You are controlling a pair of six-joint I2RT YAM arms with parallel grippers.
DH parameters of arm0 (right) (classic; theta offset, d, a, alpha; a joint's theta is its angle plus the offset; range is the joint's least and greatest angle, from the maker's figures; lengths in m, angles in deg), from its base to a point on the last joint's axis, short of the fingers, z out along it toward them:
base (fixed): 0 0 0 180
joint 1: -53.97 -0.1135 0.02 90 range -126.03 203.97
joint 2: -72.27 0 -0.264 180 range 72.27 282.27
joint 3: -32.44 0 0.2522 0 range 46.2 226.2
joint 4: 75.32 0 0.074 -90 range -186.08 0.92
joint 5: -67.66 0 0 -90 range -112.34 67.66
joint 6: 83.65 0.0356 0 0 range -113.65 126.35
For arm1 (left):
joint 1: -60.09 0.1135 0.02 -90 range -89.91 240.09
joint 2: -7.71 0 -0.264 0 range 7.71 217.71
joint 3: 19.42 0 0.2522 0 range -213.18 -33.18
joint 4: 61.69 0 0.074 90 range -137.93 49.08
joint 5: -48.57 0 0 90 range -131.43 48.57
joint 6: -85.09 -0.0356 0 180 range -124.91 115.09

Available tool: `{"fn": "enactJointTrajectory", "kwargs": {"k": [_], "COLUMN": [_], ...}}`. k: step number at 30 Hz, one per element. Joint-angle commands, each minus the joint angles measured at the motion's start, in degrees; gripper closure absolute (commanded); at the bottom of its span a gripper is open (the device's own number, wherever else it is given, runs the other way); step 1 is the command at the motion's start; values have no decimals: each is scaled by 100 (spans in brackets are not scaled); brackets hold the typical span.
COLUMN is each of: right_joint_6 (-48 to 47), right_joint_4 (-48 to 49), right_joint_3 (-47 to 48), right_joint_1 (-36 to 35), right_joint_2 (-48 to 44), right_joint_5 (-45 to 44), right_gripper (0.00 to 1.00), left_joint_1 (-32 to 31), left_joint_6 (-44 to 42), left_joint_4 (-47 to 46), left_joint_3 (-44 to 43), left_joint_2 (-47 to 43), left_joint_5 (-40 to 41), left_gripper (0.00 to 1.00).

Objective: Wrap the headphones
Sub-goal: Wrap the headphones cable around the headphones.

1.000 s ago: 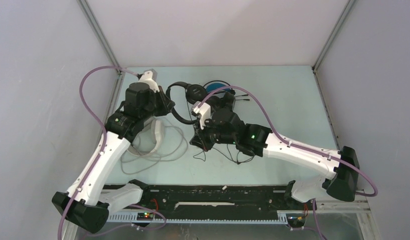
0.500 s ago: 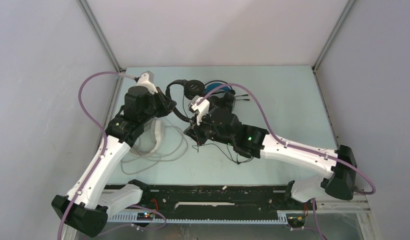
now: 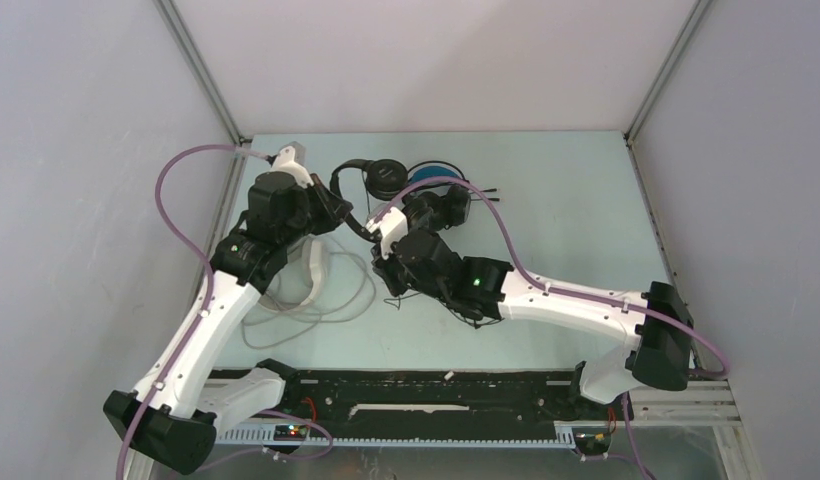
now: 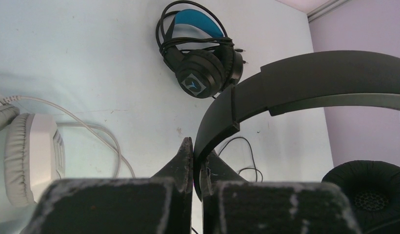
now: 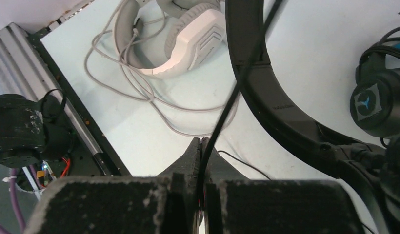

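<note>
Left jaws clenched on black headband; right jaws pinch thin black cable, probably same headset's.

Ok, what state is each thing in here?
Small all-black on-ear headset: headband clamped in shut left claw.
Thin black cable: pinched in shut right claw.
Black headset with blue headband: on table, cable wound round it.
Large white over-ear headset: on table, cable loose.
</note>
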Motion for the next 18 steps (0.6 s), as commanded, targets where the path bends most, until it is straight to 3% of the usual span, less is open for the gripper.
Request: {"fn": "enactJointTrajectory", "kwargs": {"k": [1, 14, 18], "right_joint_6": [-238, -1292, -1725], "right_joint_4": [30, 2355, 3311], "right_joint_3": [75, -1707, -2269], "right_joint_1": [-130, -232, -230], "right_joint_2": [-87, -897, -959], "right_joint_5": [-435, -861, -378], "right_gripper": [96, 89, 77], "left_joint_1": [109, 163, 163], "left_joint_6": [370, 245, 366], "left_joint_4": [-399, 194, 218], "left_joint_3": [-107, -681, -790], "left_joint_2": [-119, -223, -225], "left_joint_5": [-414, -666, -865], "left_gripper": [100, 100, 100]}}
